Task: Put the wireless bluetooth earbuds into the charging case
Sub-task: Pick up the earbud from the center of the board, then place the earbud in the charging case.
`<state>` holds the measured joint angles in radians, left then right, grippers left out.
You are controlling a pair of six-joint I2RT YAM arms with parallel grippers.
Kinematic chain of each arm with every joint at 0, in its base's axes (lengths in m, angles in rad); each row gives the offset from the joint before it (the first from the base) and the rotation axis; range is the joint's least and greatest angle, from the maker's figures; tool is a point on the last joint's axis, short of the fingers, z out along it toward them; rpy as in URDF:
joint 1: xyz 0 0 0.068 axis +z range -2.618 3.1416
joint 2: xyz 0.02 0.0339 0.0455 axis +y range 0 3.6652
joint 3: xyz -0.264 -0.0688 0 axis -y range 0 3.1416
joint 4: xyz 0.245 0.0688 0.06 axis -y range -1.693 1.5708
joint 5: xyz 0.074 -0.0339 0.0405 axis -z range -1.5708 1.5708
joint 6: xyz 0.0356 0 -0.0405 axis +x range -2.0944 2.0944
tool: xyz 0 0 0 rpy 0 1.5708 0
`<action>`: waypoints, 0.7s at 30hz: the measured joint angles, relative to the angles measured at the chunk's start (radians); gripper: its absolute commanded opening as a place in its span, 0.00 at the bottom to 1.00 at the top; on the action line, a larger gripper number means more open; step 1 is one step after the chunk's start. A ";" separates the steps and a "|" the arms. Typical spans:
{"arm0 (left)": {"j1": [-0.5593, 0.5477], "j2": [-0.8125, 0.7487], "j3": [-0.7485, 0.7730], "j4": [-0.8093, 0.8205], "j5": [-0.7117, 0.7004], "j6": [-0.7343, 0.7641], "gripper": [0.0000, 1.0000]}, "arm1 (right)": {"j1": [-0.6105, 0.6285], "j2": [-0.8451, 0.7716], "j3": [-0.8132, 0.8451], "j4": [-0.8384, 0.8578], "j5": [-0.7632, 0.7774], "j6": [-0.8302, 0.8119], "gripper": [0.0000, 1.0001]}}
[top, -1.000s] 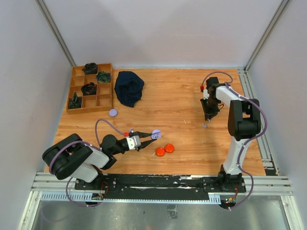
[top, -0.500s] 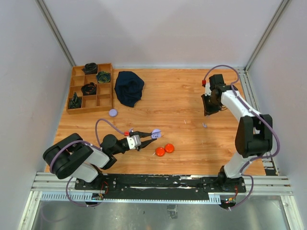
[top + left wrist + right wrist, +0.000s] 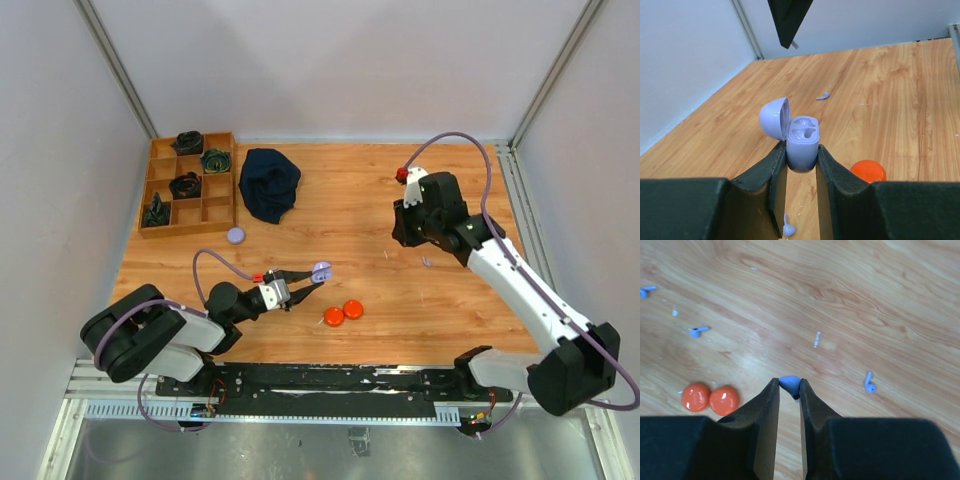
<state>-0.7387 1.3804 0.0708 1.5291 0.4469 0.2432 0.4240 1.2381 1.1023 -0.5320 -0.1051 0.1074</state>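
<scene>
Lavender charging case [image 3: 803,137], flipped open with two little hollows inside, sits pinched in the left gripper [image 3: 801,156]. The right gripper [image 3: 789,390] squeezes one tiny pale-blue earbud [image 3: 789,382].

A wooden tray [image 3: 187,232] with little boxes sits at the far left corner of the wooden table [image 3: 360,200]. Four of its boxes each hold a dark, curled-up bundle [image 3: 184,185]. I can't tell what they are. Just beside the tray, to the right, lies a dark blue cloth [image 3: 269,184], all scrunched up. White walls [image 3: 330,60] stand around the table.
</scene>
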 measured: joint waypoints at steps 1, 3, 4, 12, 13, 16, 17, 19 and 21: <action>0.000 -0.002 0.000 0.000 -0.003 0.000 0.00 | 0.016 -0.011 -0.004 0.005 0.000 0.003 0.16; 0.000 -0.005 0.000 0.000 -0.005 0.000 0.00 | 0.056 -0.060 -0.031 0.044 0.003 0.027 0.16; 0.001 -0.006 0.000 0.000 -0.005 0.000 0.00 | 0.079 -0.089 -0.047 0.065 0.004 0.038 0.16; 0.002 -0.028 0.000 0.000 -0.018 0.003 0.00 | 0.282 -0.243 -0.182 0.261 0.013 0.123 0.15; 0.002 -0.030 0.000 0.001 -0.020 0.003 0.00 | 0.308 -0.254 -0.198 0.285 0.019 0.129 0.15; 0.002 -0.031 0.000 0.001 -0.021 0.002 0.00 | 0.397 -0.284 -0.248 0.374 0.037 0.150 0.15; 0.002 -0.031 0.000 0.001 -0.021 0.002 0.00 | 0.424 -0.291 -0.262 0.401 0.045 0.153 0.14; 0.003 -0.031 0.001 0.001 -0.020 0.002 0.01 | 0.486 -0.302 -0.294 0.464 0.063 0.157 0.14; 0.003 -0.032 0.002 0.001 -0.019 0.002 0.01 | 0.537 -0.304 -0.318 0.521 0.079 0.157 0.14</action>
<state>-0.7361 1.3487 0.0727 1.5299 0.4274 0.2447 0.9615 0.9340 0.7845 -0.0113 -0.0265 0.2646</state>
